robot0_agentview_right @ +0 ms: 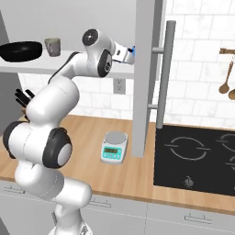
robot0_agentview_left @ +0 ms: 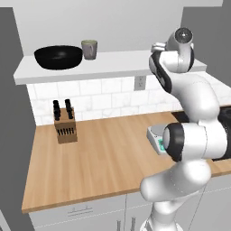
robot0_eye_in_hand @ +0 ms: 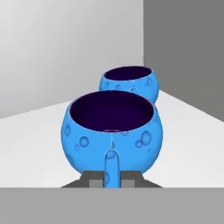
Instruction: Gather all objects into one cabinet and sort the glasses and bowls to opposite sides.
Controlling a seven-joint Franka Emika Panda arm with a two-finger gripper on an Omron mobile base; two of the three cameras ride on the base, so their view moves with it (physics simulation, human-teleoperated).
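From the left base view, the black bowl (robot0_agentview_left: 58, 57) and the grey-beige cup (robot0_agentview_left: 89, 49) are seen side by side at the left end of the cabinet (robot0_agentview_left: 113, 66) floor, both apparently empty. From the right base view, the gripper (robot0_agentview_right: 131, 53) is reached to the cabinet's right end. In the hand view, the near blue cup (robot0_eye_in_hand: 111, 131) is pinched by its handle between nearly closed fingers; a second blue cup (robot0_eye_in_hand: 129, 82) sits just behind, both empty. A level, gentle set-down beside it is advised.
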